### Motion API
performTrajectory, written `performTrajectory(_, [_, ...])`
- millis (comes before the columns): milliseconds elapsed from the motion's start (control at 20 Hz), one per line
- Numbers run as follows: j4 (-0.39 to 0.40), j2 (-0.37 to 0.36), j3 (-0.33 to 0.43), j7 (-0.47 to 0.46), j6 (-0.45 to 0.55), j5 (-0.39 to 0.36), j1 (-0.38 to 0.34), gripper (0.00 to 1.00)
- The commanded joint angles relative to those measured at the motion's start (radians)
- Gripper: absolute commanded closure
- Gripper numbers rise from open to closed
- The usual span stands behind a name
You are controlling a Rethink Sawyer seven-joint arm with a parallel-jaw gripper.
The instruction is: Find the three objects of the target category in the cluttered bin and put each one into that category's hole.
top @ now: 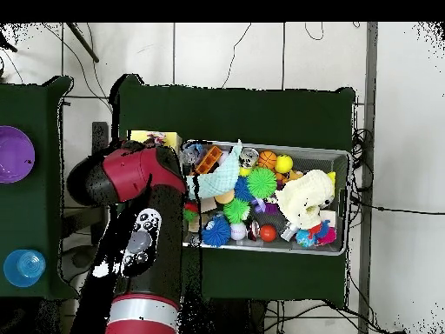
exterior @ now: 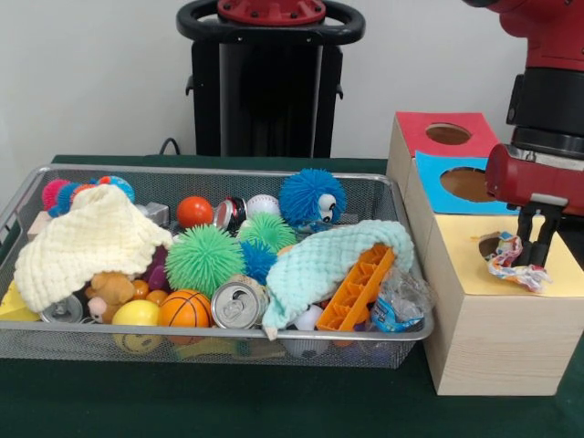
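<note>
Where claw (exterior: 535,239) dips, crumpled wrapper (exterior: 511,263).

Red and black arm (exterior: 546,109), black pincer (exterior: 537,239)

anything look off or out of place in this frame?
One thing: a crumpled wrapper hangs under the gripper, beside the hole in the yellow box top, not in it. The bin is messy, but nothing has spilled.
</note>
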Motion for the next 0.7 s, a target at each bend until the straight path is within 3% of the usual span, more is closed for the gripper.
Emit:
performTrajectory(50, [0.081, 0.115, -0.015, 0.054, 0.145, -0.048, -0.038, 1.00])
performTrajectory(400, [0.082, 0.118, -0.006, 0.025, 0.162, -0.054, -0.055, 1.00])
performTrajectory(700, [0.111, 0.137, 0.019, 0.019, 0.109, -0.059, -0.079, 1.00])
